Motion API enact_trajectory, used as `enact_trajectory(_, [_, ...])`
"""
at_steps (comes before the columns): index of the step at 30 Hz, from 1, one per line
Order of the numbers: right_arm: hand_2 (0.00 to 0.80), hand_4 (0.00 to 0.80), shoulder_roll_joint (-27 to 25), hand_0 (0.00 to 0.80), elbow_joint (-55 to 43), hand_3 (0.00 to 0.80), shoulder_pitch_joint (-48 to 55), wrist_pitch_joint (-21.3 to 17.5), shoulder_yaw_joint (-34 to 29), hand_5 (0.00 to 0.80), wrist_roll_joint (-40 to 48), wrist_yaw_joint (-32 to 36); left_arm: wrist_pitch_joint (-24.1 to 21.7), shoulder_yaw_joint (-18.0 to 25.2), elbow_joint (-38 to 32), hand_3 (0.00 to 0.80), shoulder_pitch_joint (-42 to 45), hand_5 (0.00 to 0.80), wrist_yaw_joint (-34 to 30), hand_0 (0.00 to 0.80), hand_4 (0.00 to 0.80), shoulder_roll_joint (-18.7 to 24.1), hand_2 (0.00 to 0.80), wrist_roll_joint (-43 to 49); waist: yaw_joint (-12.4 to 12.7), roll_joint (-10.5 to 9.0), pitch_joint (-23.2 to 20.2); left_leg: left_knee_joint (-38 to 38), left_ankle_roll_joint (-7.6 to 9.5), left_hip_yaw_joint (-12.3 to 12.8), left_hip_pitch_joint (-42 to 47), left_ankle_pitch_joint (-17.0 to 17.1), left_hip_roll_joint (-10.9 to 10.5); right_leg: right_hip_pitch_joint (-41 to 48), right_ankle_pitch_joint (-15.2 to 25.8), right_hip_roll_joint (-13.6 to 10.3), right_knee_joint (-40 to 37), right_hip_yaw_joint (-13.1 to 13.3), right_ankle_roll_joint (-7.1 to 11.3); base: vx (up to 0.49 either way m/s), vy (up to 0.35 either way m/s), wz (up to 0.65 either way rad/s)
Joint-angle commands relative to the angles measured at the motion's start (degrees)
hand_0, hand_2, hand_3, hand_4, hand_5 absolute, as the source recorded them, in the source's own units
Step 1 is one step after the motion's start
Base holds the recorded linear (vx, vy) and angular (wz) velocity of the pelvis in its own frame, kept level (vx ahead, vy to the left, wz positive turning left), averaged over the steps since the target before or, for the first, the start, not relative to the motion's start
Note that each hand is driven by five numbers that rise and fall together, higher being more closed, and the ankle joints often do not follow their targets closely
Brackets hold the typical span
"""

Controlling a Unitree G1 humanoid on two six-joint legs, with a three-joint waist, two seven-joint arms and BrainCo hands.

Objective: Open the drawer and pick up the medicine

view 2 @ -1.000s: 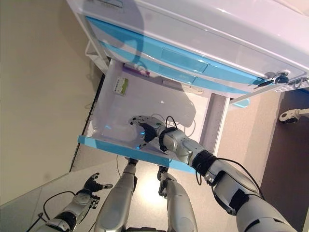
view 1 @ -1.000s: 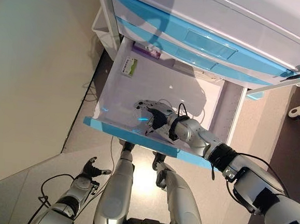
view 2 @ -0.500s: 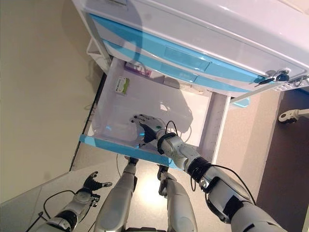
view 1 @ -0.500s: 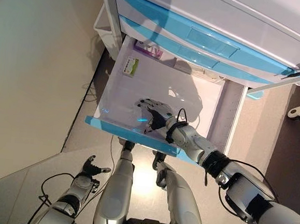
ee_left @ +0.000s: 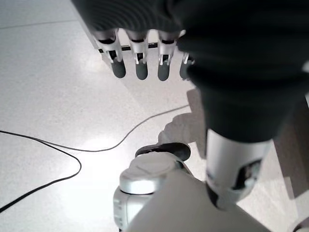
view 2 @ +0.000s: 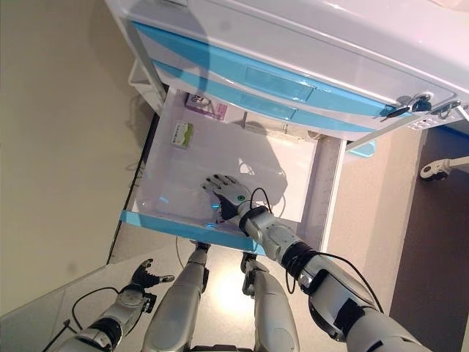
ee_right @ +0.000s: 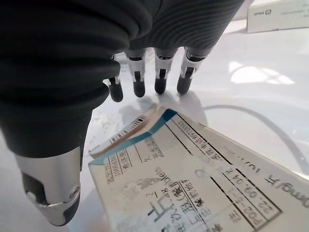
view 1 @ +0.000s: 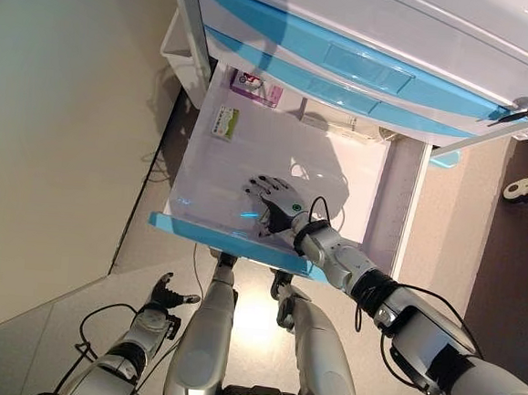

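— down at the bottom of the white cabinet with sky-blue drawer fronts (view 1: 366, 68), what stands open?

— the lowest white plastic drawer with a blue front edge (view 1: 215, 239) is pulled out, and the right hand (view 1: 276, 201) lies inside it, near that front edge.

— how are its fingers?

— spread and nearly straight in the eye views, back of the hand facing up. in the right wrist view the fingers (ee_right: 161, 77) hang loosely extended with the thumb (ee_right: 50, 193) apart from them, curled round nothing.

— and the medicine?

— a white medicine carton with a blue stripe, a barcode and printed text (ee_right: 193, 183) lies on the drawer floor right under the palm, between the thumb and the fingers. whether the palm touches it i cannot tell. in the eye views the hand covers it.

— anything else in there?

— 2 more packs toward the back: a small white box with a green patch (view 1: 225, 121) on the left side, and a purple and white pack (view 1: 255, 88) in the back left corner, partly under the drawer above. a flat white item (view 1: 329, 125) lies along the back edge, too small to identify. all 3 are well apart from the hand.

— the other arm?

— the left hand (view 1: 167, 295) hangs low over the pale floor (ee_left: 43, 96), outside the drawer, fingers (ee_left: 140, 65) loosely extended, holding nothing.
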Motion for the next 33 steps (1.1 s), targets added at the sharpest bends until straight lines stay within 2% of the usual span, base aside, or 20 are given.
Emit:
enact_trajectory(1, [0.0,0.0,-7.5,0.0,3.2,0.0,7.6,6.0,-4.2,0.0,-0.8,0.0,-0.5,0.4,0.3,0.0,1.2,0.0,1.3,0.0,0.0,-2.3,0.0,0.1,-1.3,3.68,0.7,-8.0,2.54,1.9,1.0,4.4,-2.8,-2.3,1.4,-1.7,5.8,1.5,2.68,0.013,0.004,0.11])
enact_trajectory(10, [0.0,0.0,-14.3,0.0,-13.8,0.0,14.2,5.2,-13.5,0.0,0.5,-2.7,-0.1,1.8,0.8,0.0,1.8,0.0,2.0,0.0,0.0,-3.2,0.0,1.2,-2.7,2.65,0.1,-7.1,2.96,2.9,1.3,3.5,-2.8,-2.6,1.6,-1.6,5.9,2.4,2.86,0.006,0.007,0.04])
enact_trajectory(19, [0.0,0.0,-16.4,0.0,-16.6,0.0,18.6,5.0,-17.9,0.0,2.1,-2.9,0.0,2.7,1.1,0.0,2.1,0.0,1.6,0.0,0.0,-3.2,0.0,1.8,-3.6,2.01,-0.5,-5.9,3.37,4.3,1.7,2.3,-2.8,-3.0,1.8,-1.4,7.0,4.4,3.09,-0.004,0.028,-0.13])
enact_trajectory(28, [0.0,0.0,-16.1,0.0,-14.7,0.0,19.8,6.1,-19.0,0.0,2.8,-1.4,0.4,3.3,1.5,0.0,2.5,0.0,1.0,0.0,0.0,-3.0,0.0,2.5,-4.0,2.41,-0.5,-5.6,3.51,5.0,1.8,2.2,-2.9,-3.3,1.6,-1.4,7.5,5.1,2.93,-0.005,0.012,-0.07])
enact_trajectory(29, [0.304,0.304,-15.8,0.304,-14.4,0.304,19.8,6.2,-19.2,0.304,3.0,-1.5,0.4,3.4,1.6,0.0,2.5,0.0,1.0,0.0,0.0,-3.0,0.0,2.4,-4.0,2.44,-0.5,-5.6,3.52,5.0,1.7,2.2,-3.0,-3.3,1.7,-1.4,7.5,5.1,2.93,-0.001,0.003,-0.04])
enact_trajectory(30, [0.427,0.427,-15.7,0.427,-14.1,0.427,19.8,6.3,-19.2,0.427,3.1,-1.5,0.4,3.5,1.7,0.0,2.5,0.0,1.0,0.0,0.0,-3.0,0.0,2.4,-4.0,2.5,-0.5,-5.6,3.51,5.1,1.8,2.3,-3.0,-3.4,1.7,-1.4,7.5,5.1,2.91,0.0,0.0,0.0])
enact_trajectory(31, [0.637,0.637,-15.5,0.637,-14.3,0.637,19.8,6.5,-19.2,0.637,3.0,-1.3,0.5,3.5,1.8,0.0,2.5,0.0,0.9,0.0,0.0,-3.0,0.0,2.5,-4.0,2.47,-0.5,-5.7,3.5,5.1,1.8,2.3,-3.0,-3.3,1.7,-1.3,7.4,5.1,2.92,0.0,0.0,0.0])
enact_trajectory(32, [0.681,0.681,-15.3,0.681,-14.2,0.681,19.7,6.5,-19.3,0.681,3.1,-1.3,0.6,3.5,1.9,0.0,2.5,0.0,0.9,0.0,0.0,-3.0,0.0,2.5,-4.0,2.52,-0.5,-5.7,3.53,5.1,1.8,2.3,-3.0,-3.4,1.7,-1.3,7.5,5.1,2.9,0.0,0.0,0.0])
enact_trajectory(33, [0.8,0.8,-15.1,0.8,-13.8,0.8,19.5,6.4,-19.1,0.8,3.3,-1.4,0.6,3.6,2.0,0.0,2.6,0.0,0.9,0.0,0.0,-3.0,0.0,2.5,-4.0,2.51,-0.5,-5.7,3.55,5.1,1.8,2.3,-3.0,-3.4,1.8,-1.3,7.5,5.1,2.87,0.0,0.0,0.0])
